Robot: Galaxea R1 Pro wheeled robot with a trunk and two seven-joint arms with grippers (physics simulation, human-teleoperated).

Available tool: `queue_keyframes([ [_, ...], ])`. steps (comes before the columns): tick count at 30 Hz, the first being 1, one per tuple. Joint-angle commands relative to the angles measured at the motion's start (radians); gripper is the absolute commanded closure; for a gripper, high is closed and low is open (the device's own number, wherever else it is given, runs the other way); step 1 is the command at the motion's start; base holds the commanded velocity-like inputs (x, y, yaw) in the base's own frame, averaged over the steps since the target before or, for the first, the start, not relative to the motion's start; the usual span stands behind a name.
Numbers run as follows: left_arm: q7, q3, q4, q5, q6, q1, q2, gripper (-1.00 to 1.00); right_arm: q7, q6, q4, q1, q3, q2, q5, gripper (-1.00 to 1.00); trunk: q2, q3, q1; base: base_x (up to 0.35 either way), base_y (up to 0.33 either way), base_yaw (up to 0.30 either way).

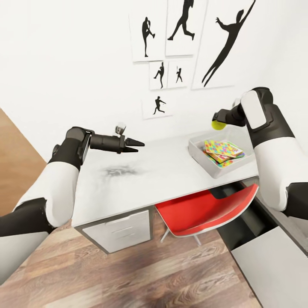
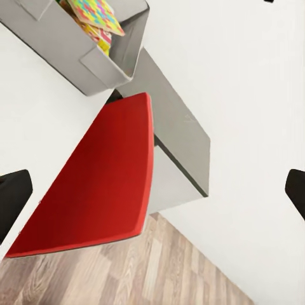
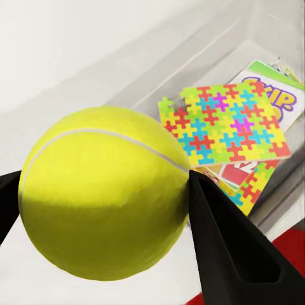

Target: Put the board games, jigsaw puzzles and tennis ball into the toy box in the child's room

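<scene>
Tennis ball (image 1: 219,124) clamped in right tool (image 1: 220,121), held in air above back rim of toy box (image 1: 197,152) at bench (image 1: 162,171) right end. Jigsaw puzzles (image 1: 222,149) inside box over SKIP-BO box (image 3: 279,95). Left tool (image 1: 136,145) open over bare bench middle. Red chair (image 1: 205,209) tucked beneath.

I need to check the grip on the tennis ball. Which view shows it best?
The right wrist view: the tennis ball looms large, pinched between the right gripper's jaws, above the toy box. The head view shows it small, far off. The left wrist view looks at the red chair.
</scene>
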Motion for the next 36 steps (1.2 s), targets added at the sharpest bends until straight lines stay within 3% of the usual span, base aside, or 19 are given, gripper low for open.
queue_keyframes([
  [1,-0.007,0.009,0.0,-0.01,0.008,0.002,-0.002,-1.0,-0.014,0.002,-0.001,0.0,0.003,-0.003,-0.014,1.0,-0.002,0.0,0.001,0.0,0.0,-0.112],
  [3,-0.007,0.022,0.0,-0.007,0.006,0.006,-0.002,-1.0,-0.013,0.002,-0.001,0.001,-0.003,-0.004,-0.016,1.0,-0.002,0.003,0.001,0.0,0.0,-0.107],
  [6,-0.005,0.074,0.0,0.006,0.005,0.009,-0.002,-1.0,-0.013,0.002,-0.001,0.001,-0.014,-0.003,-0.019,1.0,-0.002,0.008,0.001,0.0,0.0,-0.096],
  [11,-0.003,0.234,0.0,0.024,0.003,0.038,-0.002,-1.0,-0.013,0.002,-0.001,0.003,-0.023,-0.001,-0.021,1.0,-0.002,0.016,0.001,0.0,0.0,-0.065],
  [16,0.0,0.309,0.0,0.025,0.003,0.06,-0.002,-1.0,-0.013,0.002,-0.002,0.003,-0.025,0.0,-0.022,1.0,-0.002,0.02,0.001,0.0,0.0,-0.017],
  [22,0.004,0.342,0.0,0.027,0.003,0.099,-0.003,-1.0,-0.013,0.002,-0.004,0.012,-0.025,0.002,-0.021,1.0,-0.002,0.02,0.001,0.0,0.0,-0.003],
  [36,0.007,0.348,0.0,0.026,0.004,0.11,-0.024,-1.0,-0.014,0.002,-0.007,0.053,-0.028,0.0,-0.02,1.0,-0.002,0.02,0.001,0.014,-0.1,0.0],
])
